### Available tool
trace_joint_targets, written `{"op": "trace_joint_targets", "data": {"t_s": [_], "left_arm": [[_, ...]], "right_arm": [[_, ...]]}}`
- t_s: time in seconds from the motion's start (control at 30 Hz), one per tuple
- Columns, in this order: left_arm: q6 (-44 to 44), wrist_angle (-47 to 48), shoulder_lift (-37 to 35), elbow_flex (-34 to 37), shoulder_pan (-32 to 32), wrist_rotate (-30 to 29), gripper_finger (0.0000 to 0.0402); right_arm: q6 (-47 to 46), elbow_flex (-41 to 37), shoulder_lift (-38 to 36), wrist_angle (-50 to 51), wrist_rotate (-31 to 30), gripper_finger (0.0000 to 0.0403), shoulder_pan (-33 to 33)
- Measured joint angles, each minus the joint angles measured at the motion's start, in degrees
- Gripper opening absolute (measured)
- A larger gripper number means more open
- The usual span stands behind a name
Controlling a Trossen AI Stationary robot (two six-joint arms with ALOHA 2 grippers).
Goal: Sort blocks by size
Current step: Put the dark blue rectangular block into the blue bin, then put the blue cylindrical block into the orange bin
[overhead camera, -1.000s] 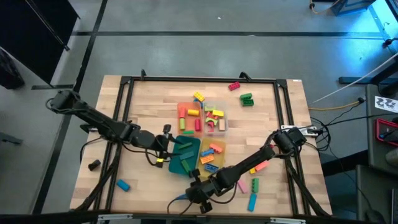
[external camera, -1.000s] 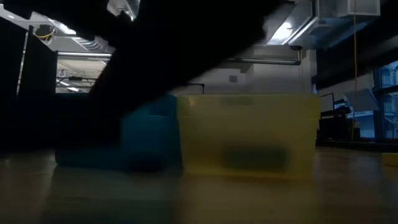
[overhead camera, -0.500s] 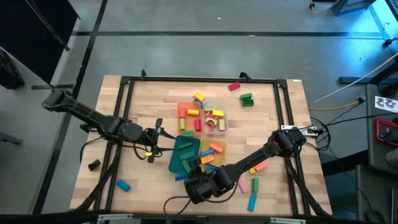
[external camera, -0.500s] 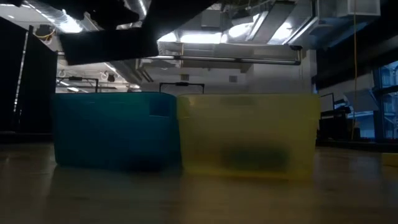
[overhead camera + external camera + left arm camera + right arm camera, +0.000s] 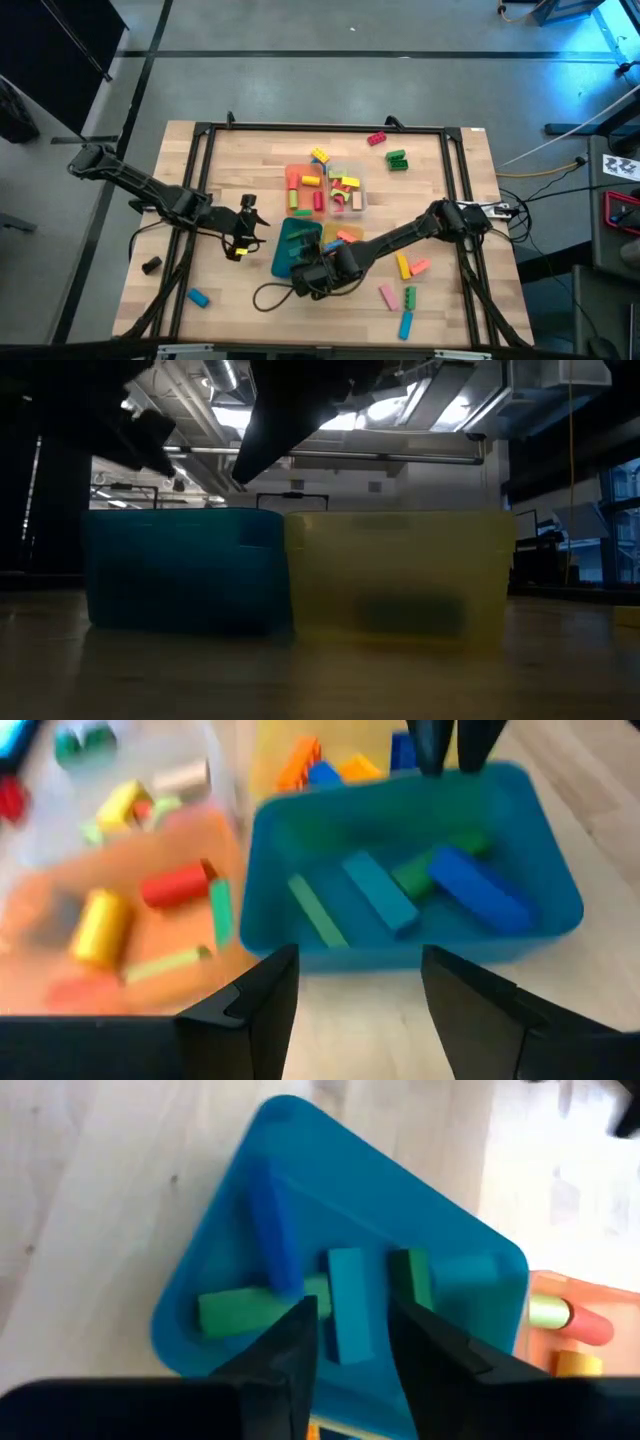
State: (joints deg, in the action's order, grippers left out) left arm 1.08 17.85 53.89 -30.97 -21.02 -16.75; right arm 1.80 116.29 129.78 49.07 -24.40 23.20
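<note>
Right gripper (image 5: 300, 280) now over teal tray (image 5: 283, 262), low view mostly shadowed

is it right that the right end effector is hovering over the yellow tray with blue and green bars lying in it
Not quite: the tray under the right end effector is the teal tray, not a yellow one. The right wrist view shows this, with blue bars and green bars lying in it, as you said.
</note>
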Motion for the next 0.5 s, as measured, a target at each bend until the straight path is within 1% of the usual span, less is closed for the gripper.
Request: {"op": "trace_joint_targets", "data": {"t_s": [0.17,0.3,0.4,0.5], "left_arm": [[-6.97,-0.47,0.66,3.09,-0.02,4.66,0.0196],[-11.50,-1.38,2.40,5.17,-0.13,7.68,0.0196],[-13.75,-3.21,4.48,6.44,-0.39,8.30,0.0196],[-14.48,-6.94,7.55,6.53,-0.79,8.89,0.0196]], "right_arm": [[-0.59,-0.02,0.00,-0.01,0.01,0.0148,-1.82],[-4.94,-0.02,0.00,1.52,0.27,0.0149,-2.03],[-7.18,0.36,0.00,7.01,4.56,0.0144,-1.49],[-12.94,0.99,-0.07,13.21,8.35,0.0136,-0.18]]}}
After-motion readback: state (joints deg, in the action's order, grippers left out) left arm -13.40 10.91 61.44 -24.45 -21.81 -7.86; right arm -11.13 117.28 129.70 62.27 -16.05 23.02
